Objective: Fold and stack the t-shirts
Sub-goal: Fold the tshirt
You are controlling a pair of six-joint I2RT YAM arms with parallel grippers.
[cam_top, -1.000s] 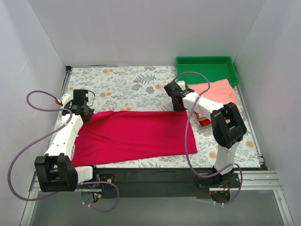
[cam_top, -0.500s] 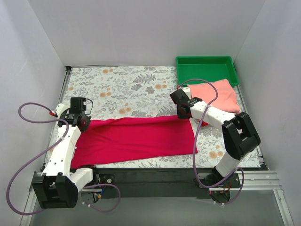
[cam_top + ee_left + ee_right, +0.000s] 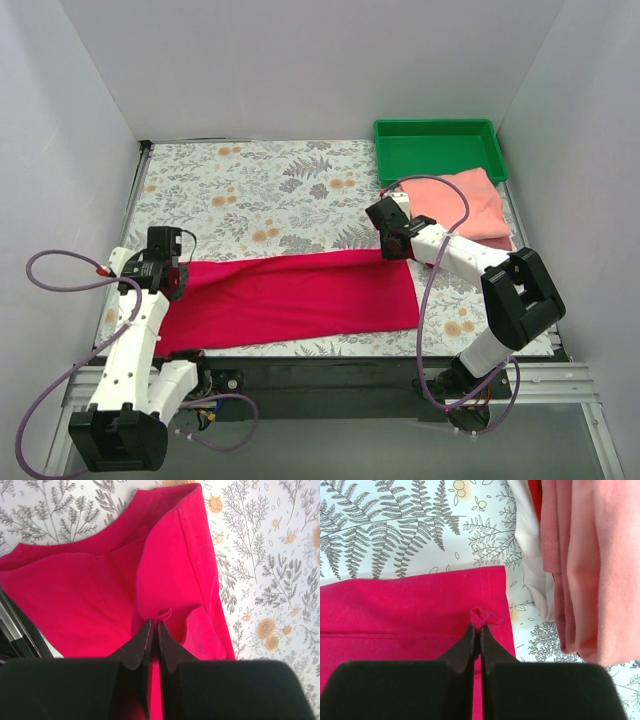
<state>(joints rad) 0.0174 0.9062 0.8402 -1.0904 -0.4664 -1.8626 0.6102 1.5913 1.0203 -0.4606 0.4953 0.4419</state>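
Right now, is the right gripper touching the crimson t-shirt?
Touching. The right wrist view shows the right gripper shut on a small pucker of the crimson t-shirt near its edge, cloth pinched between the fingertips.

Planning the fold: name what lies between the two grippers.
The crimson shirt, running from left gripper to right gripper, both pinching it; seen in top view.

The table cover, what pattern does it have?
White cover printed with grey ferns and small orange flowers; clearest in the left wrist view.
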